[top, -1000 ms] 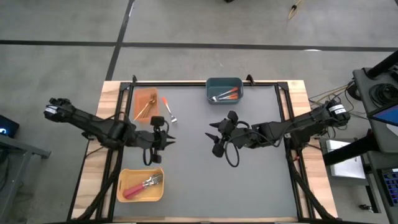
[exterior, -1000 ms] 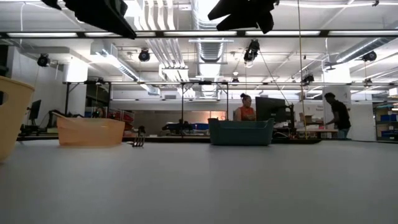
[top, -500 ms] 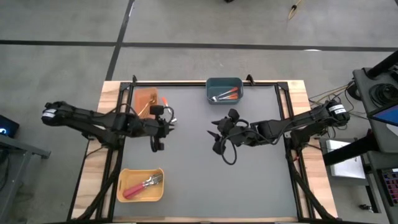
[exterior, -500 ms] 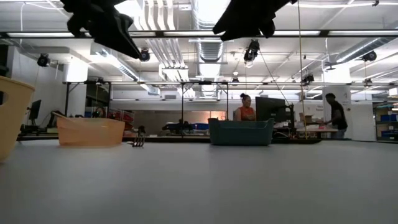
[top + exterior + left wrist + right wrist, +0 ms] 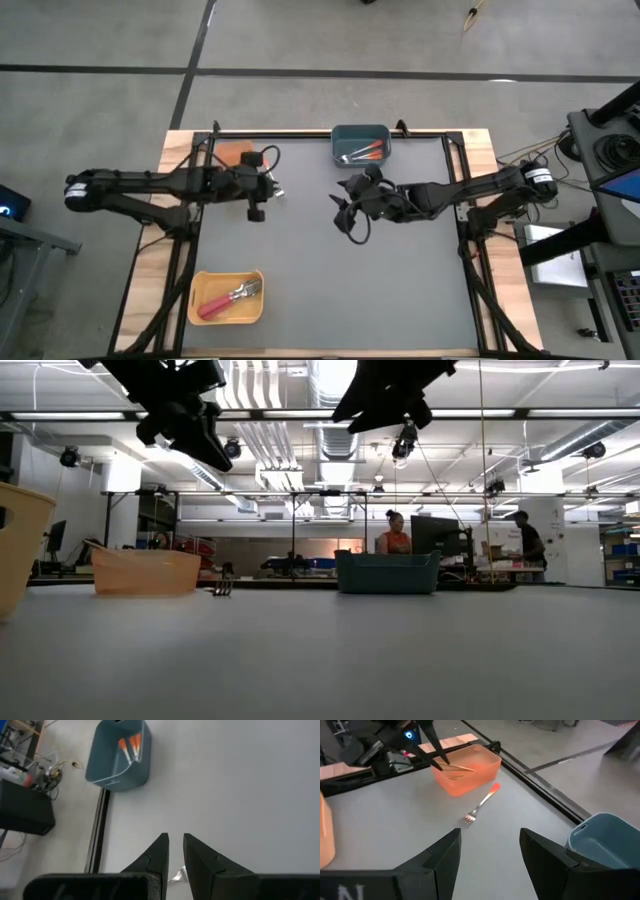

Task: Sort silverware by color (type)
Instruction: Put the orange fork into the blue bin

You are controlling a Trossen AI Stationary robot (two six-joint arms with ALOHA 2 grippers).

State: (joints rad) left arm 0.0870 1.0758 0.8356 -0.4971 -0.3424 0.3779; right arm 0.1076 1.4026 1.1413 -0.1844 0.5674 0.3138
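While one fork (image 5: 481, 806) lies loose, three bins (image 5: 360, 145)

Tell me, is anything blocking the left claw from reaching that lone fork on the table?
Nothing visible. The fork lies alone on bare grey table beside the orange bin, and the left gripper hangs right above it, fingers nearly closed.

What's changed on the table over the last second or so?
The left gripper swung from near the yellow bin toward the far edge, over the loose fork beside the orange bin; its narrow jaws hold nothing. The right gripper, open, shifted slightly toward the blue bin. The fork and bins stayed put.
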